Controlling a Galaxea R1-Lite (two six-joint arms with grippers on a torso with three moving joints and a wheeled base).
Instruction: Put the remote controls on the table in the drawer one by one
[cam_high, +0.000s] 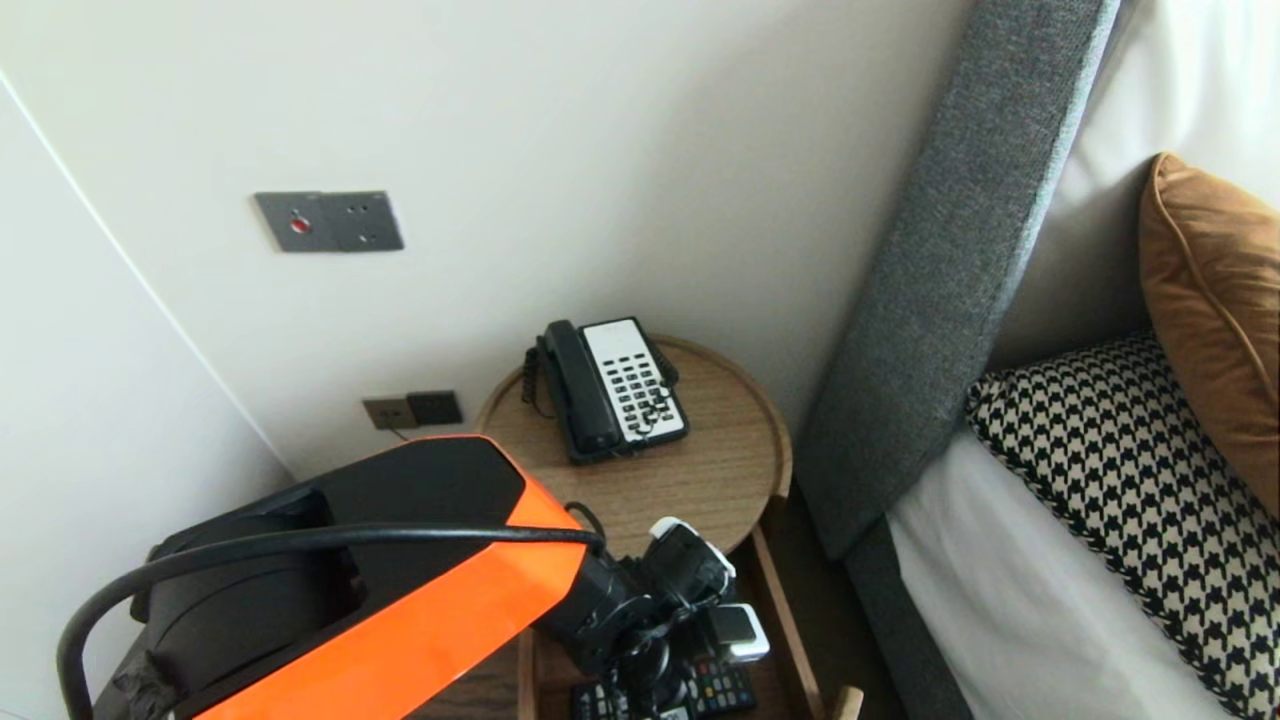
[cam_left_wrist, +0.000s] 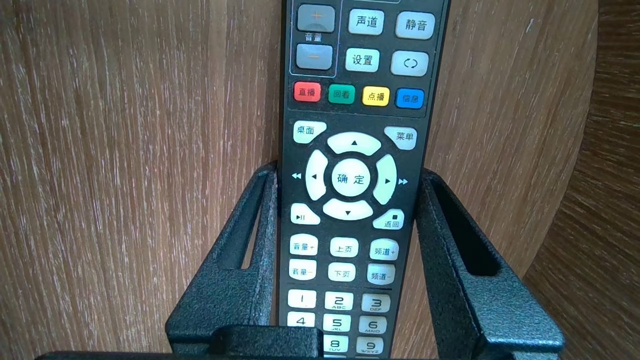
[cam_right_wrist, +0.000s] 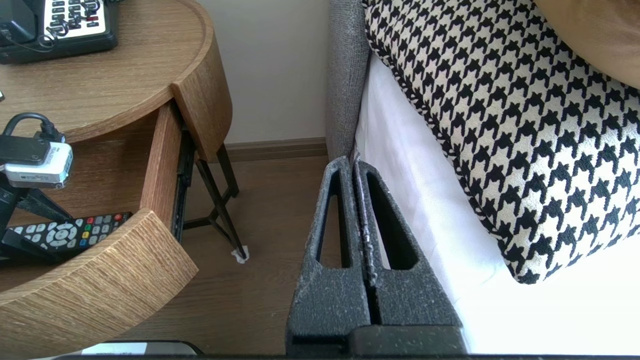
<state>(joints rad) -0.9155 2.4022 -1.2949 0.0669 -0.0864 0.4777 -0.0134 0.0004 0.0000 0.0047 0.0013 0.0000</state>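
Observation:
A black remote control (cam_left_wrist: 350, 180) with white keys and four coloured keys lies lengthwise between the fingers of my left gripper (cam_left_wrist: 350, 171). Both fingertips press its long edges, so the gripper is shut on it. This happens inside the open wooden drawer (cam_right_wrist: 160, 165) of a round bedside table (cam_high: 720, 470). The head view shows my left gripper (cam_high: 660, 680) reaching down into the drawer over the remote control (cam_high: 725, 690). I cannot tell whether the remote rests on the drawer floor (cam_left_wrist: 125, 150). My right gripper (cam_right_wrist: 352, 162) is shut and empty, parked low beside the bed.
A black and white telephone (cam_high: 610, 388) stands on the table top near the wall. A grey headboard (cam_high: 950, 260), white bedding and a houndstooth pillow (cam_high: 1130, 480) lie to the right. The drawer's curved front (cam_right_wrist: 100, 280) juts out over wooden floor (cam_right_wrist: 265, 210).

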